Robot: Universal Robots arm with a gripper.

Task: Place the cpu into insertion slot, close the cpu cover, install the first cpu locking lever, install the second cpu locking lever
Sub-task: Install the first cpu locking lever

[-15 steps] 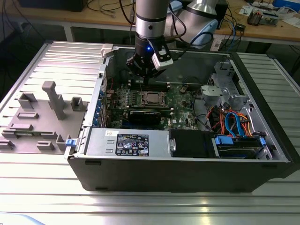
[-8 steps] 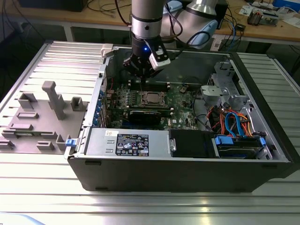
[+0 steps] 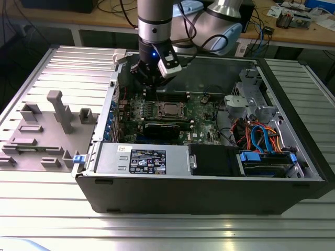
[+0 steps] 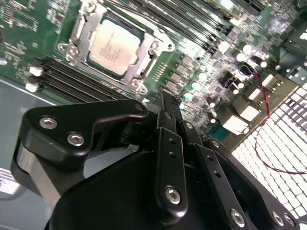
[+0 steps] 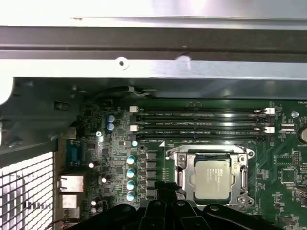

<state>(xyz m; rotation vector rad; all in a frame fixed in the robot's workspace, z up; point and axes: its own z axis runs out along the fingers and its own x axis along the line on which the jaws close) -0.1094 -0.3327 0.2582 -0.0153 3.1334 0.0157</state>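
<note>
The pincer [image 3: 151, 77] hangs inside the open computer case [image 3: 209, 194], low over the green board [image 3: 205, 106]. Its black fingers [image 4: 169, 125] are clenched together on nothing, their tips clear of the board. The cpu [image 5: 212, 178] lies flat in the insertion slot [image 5: 176, 157], close beside the pincer's tips but not touching them. In the exterior view it is to the right of the pincer and lower. The cpu cover [image 5: 187, 178] lies flat around the cpu, its silver frame edging the chip's grey top. The long memory slots [image 5: 201, 120] run just beyond the socket from the pincer. The case rests on the ribbed desk [image 3: 157, 230].
</note>
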